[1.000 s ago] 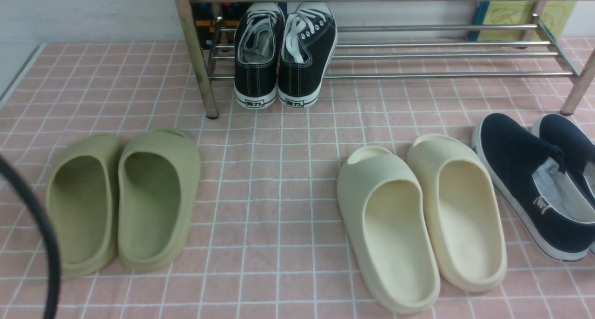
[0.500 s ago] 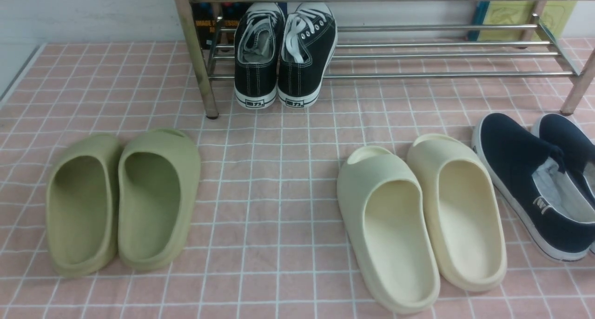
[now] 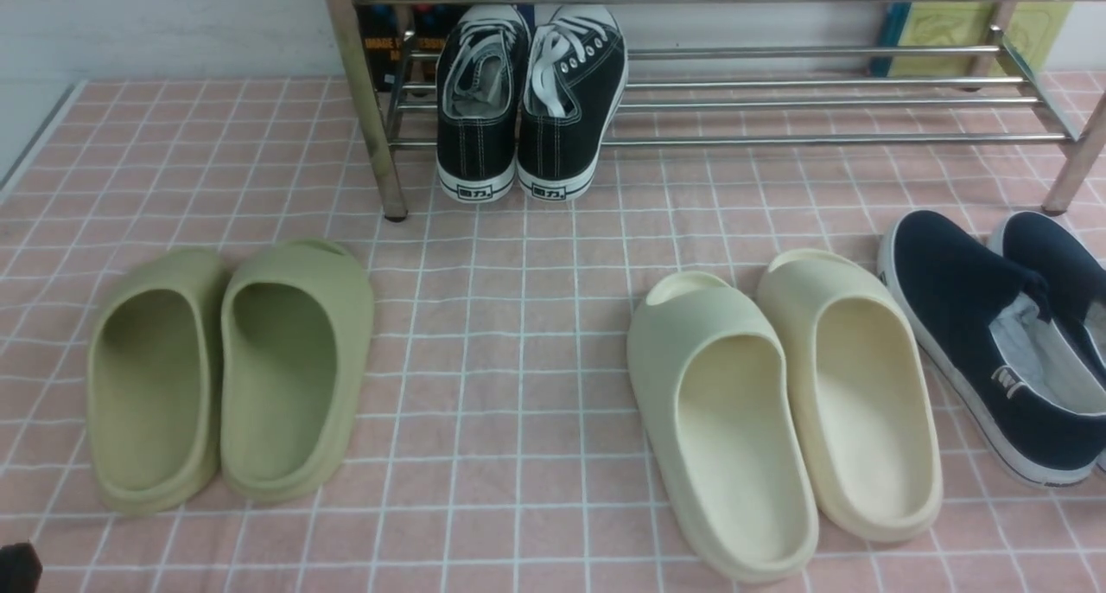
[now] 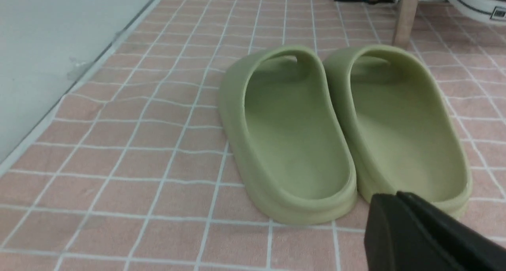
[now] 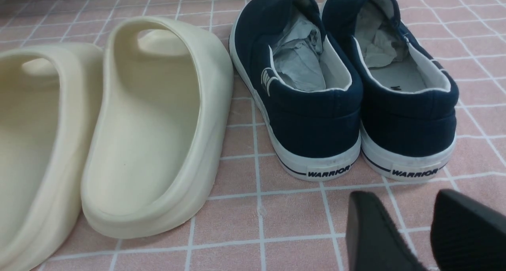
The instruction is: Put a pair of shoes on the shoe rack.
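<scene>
The pair of shoes (image 3: 529,100), black canvas sneakers with white laces, stands side by side on the left end of the shoe rack (image 3: 821,137), heels toward me and overhanging its front bar. Nothing grips them. One white sole edge (image 4: 470,2) shows in the left wrist view beside a rack leg (image 4: 405,16). My left gripper (image 4: 397,196) is shut and empty, low over the cloth just behind the heels of the green slides (image 4: 340,125). My right gripper (image 5: 401,198) is open and empty, behind the heels of the navy slip-ons (image 5: 344,85).
On the pink checked cloth lie green slides (image 3: 233,368) at the left, cream slides (image 3: 778,411) right of centre and navy slip-ons (image 3: 994,334) at the far right. Books lean behind the rack. The cloth's left edge meets a grey surface (image 4: 47,46).
A black cable at the front view's left edge one second ago has gone. A small dark piece now shows in the bottom left corner. No shoe has moved.
</scene>
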Robot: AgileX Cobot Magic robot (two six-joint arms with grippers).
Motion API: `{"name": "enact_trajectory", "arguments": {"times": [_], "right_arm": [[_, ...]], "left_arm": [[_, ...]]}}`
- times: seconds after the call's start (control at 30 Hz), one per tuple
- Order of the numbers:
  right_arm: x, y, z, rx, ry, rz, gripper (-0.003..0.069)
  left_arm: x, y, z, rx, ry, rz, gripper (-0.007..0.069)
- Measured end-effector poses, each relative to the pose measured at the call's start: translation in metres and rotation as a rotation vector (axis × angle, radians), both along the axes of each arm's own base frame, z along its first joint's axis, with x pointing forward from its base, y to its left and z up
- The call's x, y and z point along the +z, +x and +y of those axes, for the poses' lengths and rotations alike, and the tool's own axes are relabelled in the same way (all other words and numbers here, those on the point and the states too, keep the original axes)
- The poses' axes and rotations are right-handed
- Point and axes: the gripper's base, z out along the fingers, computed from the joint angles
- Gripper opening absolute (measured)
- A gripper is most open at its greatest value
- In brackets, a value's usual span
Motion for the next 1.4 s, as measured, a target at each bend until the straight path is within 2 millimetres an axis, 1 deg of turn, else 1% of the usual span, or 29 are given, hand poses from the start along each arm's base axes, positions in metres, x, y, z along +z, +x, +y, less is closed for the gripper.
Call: {"name": "enact_trajectory", "arguments": {"times": [0.2, 0.4, 1.4], "right_arm": [[0.0, 0.0, 0.0, 0.0, 0.0, 0.0, 0.0239], [0.0, 0.0, 0.0, 0.0, 0.0, 0.0, 0.0239], [0.0, 0.0, 0.0, 0.0, 0.0, 0.0, 0.0239]], "left_arm": [[-0.0064, -0.0018, 0.0004, 0.004, -0.006, 0.077, 0.0004], [-0.0067, -0.0018, -0.0013, -0.03, -0.001, 0.081, 0.0004], [-0.0067, -0.0018, -0.0014, -0.031, -0.001, 0.081, 0.0037]]}}
